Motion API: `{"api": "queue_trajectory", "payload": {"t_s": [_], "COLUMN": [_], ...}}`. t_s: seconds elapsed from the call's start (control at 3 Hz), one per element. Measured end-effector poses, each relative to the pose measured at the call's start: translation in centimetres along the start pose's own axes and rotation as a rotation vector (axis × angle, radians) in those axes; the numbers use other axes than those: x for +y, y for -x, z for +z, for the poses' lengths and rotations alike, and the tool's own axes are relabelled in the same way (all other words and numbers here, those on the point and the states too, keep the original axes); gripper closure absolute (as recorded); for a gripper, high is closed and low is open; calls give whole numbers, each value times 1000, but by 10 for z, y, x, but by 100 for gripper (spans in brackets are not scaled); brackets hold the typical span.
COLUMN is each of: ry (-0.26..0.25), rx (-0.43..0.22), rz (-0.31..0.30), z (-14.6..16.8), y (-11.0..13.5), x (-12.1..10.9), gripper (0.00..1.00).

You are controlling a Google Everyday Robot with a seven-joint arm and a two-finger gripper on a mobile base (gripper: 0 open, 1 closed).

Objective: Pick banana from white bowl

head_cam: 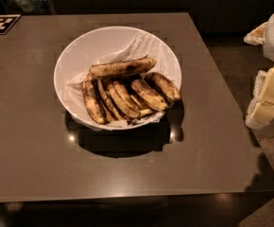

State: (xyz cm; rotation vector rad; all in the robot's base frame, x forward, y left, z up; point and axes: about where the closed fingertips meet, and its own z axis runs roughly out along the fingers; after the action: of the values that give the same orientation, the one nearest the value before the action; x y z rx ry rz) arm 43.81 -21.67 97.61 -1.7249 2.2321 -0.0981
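Observation:
The banana [123,68], long, nearly straight and yellow-brown with dark blotches, lies across the top of several shorter, darker bananas [127,97] ranged side by side. They all rest in the white bowl [80,44], which has a crumpled white paper lining [144,46] and stands at the middle of the brown table. My gripper [267,98], white and pale yellow, hangs at the right edge of the view. It is beyond the table's right side, well apart from the bowl, and holds nothing.
The brown table [28,141] has its front edge near the bottom and its right edge near my arm. A black-and-white marker tag [0,23] lies at the far left corner. Dark cabinets stand behind. The floor shows at the right.

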Motion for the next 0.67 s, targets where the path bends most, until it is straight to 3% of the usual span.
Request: {"api": "queue_trajectory", "payload": {"t_s": [0.33, 0.67], "ry": [0, -6], "rx": [0, 10], "rz": [0, -48], "z": [0, -3], "y": [0, 16], "x": [0, -6], "gripper": [0, 0]}}
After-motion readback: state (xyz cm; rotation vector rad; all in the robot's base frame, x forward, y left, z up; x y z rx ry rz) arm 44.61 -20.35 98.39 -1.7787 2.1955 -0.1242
